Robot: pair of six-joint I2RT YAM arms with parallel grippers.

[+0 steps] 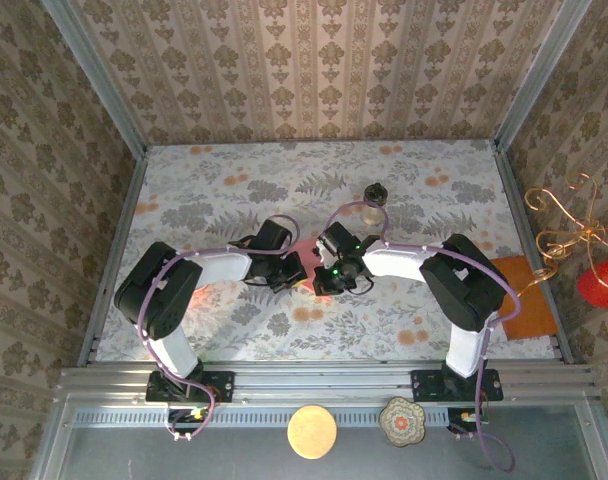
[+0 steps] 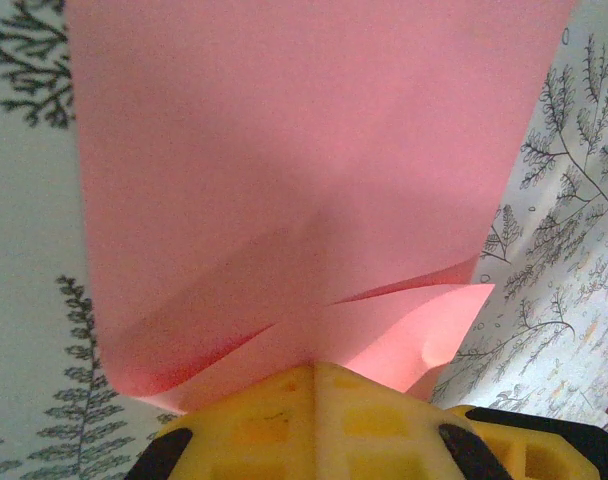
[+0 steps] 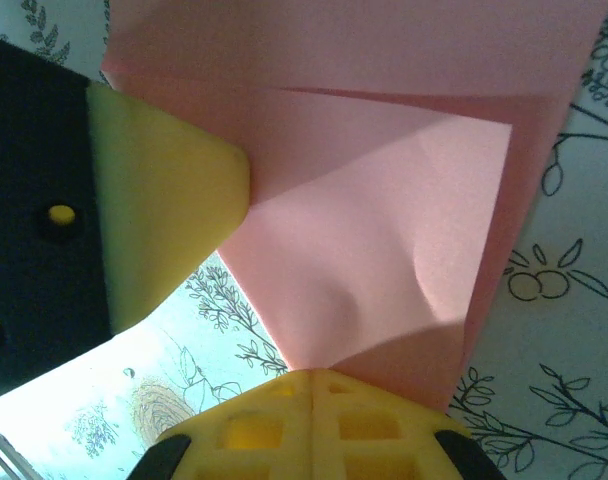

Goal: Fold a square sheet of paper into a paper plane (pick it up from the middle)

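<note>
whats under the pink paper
The floral table cover shows around the pink paper, pinched by the left claw and right claw. Whatever lies directly beneath the sheet is covered.

Reaches in from the 7 o'clock base with the left arm [image 1: 159, 295], elbow bent, forearm running toward 3 o'clock. Mirrors that with the right arm [image 1: 464, 285] from 5 o'clock, forearm running toward 9 o'clock. Meets mid-table with left gripper [image 1: 287, 268] and right gripper [image 1: 332, 272] facing, tips near. Pinches salmon-pink paper [image 2: 284, 150] in each, yellow fingers [image 2: 274, 410] pressed together.
</note>
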